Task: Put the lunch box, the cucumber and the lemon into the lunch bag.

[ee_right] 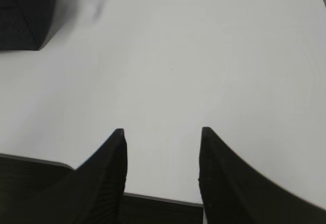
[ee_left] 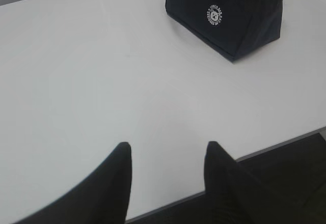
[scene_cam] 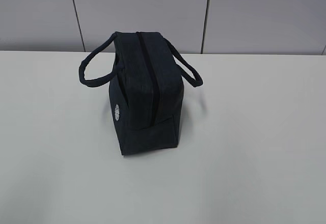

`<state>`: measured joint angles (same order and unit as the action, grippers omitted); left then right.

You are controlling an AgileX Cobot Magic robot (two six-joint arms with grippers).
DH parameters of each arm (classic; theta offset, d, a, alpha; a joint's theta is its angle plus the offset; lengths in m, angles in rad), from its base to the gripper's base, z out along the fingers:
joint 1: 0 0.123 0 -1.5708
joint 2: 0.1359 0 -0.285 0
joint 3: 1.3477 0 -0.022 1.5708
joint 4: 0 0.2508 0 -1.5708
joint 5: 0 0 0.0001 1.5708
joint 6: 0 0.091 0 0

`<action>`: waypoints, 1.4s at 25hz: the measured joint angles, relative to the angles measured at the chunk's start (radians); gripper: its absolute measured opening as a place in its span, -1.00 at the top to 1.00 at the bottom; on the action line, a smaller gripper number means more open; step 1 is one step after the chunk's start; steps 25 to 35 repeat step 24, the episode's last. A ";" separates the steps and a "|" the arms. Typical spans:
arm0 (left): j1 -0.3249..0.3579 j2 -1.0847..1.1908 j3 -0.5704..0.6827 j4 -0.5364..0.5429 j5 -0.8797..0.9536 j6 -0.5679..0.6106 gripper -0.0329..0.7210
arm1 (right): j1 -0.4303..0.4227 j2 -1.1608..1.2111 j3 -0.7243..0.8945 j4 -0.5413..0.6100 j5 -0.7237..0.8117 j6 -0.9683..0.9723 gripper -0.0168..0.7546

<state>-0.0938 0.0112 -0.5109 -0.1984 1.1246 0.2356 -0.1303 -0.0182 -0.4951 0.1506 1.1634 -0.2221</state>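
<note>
The dark navy lunch bag [scene_cam: 145,94] stands upright on the white table [scene_cam: 254,158], its top zip closed, its two loop handles out to the sides. Its white round logo faces left; it also shows in the left wrist view [ee_left: 224,15] and one corner shows in the right wrist view [ee_right: 25,12]. My left gripper [ee_left: 169,147] is open and empty over the table's near edge. My right gripper [ee_right: 162,131] is open and empty over the near edge too. Neither gripper shows in the exterior view. The lunch box, cucumber and lemon are out of view.
A grey panelled wall [scene_cam: 153,10] runs behind the table. The table's front edge [ee_left: 285,145] shows in both wrist views, with dark floor below it.
</note>
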 joint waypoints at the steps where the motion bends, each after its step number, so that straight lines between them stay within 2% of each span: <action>1: 0.000 0.000 0.000 0.000 0.000 0.000 0.06 | 0.000 0.000 0.000 0.000 -0.002 0.000 0.05; 35: 0.000 0.000 0.000 0.000 0.000 0.000 0.06 | 0.000 0.000 0.000 0.000 -0.002 0.000 0.05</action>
